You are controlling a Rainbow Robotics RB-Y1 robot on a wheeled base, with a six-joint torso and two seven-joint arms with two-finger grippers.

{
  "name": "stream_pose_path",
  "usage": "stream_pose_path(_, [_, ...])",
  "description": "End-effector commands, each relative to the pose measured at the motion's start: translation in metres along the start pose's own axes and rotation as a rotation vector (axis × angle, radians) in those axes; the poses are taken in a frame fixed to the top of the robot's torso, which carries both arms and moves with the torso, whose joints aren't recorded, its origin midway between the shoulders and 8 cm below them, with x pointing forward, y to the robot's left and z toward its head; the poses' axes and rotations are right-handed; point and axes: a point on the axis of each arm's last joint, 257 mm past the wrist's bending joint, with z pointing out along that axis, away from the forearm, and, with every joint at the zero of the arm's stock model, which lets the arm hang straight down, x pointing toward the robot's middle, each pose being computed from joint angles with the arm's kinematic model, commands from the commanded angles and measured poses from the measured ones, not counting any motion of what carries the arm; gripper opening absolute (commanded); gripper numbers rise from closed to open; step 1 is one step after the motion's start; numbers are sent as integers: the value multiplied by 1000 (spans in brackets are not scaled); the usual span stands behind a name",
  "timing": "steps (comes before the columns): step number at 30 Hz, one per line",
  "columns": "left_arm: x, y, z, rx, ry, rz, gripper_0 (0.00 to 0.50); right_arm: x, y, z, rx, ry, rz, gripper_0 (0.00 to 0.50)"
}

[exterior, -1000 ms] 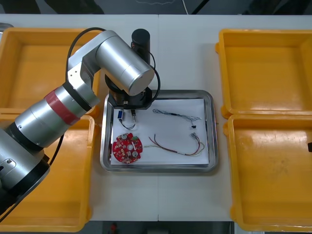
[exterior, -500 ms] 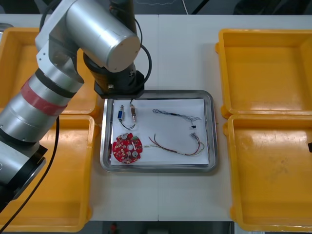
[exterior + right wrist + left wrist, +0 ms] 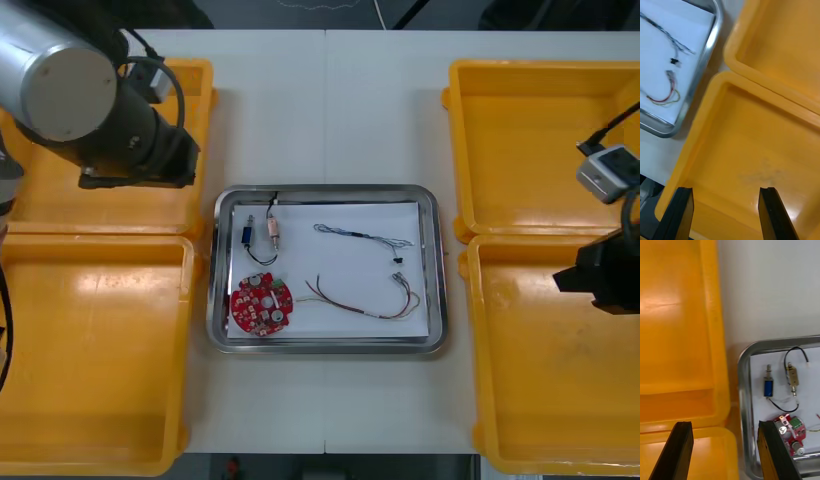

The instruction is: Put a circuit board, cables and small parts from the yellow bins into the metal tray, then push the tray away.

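Note:
The metal tray (image 3: 432, 270), white inside, lies at the table's middle. It holds a round red circuit board (image 3: 261, 304), two small metal parts (image 3: 247, 232) with black leads, a twisted blue and white cable (image 3: 362, 236) and a red and yellow cable (image 3: 365, 300). My left arm (image 3: 110, 110) hangs over the far left yellow bin (image 3: 195, 100). Its gripper (image 3: 724, 450) stands open and empty above the rims of the left bins, beside the tray's corner (image 3: 743, 363). My right gripper (image 3: 725, 212) is open and empty over the near right bin (image 3: 752, 150).
Two yellow bins flank the tray on each side: the near left bin (image 3: 90, 350) and the far right bin (image 3: 540, 140) show bare floors. The right arm's wrist (image 3: 605, 270) reaches in from the right edge. White table stretches beyond the tray (image 3: 330, 110).
My left arm has risen from the tray's back left corner and swung left over the far left bin. The right arm has come in at the right edge.

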Motion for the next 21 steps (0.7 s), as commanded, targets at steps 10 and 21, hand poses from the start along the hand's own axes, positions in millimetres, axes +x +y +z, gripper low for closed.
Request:
stream_pose_path(10, [30, 103, -30, -88, -41, -40, 500, -34, 97, 26, -30, 39, -422, 500])
stream_pose_path(21, [84, 141, -36, -101, 6, -54, 500, -54, 189, 75, -49, 7, -810, 500])
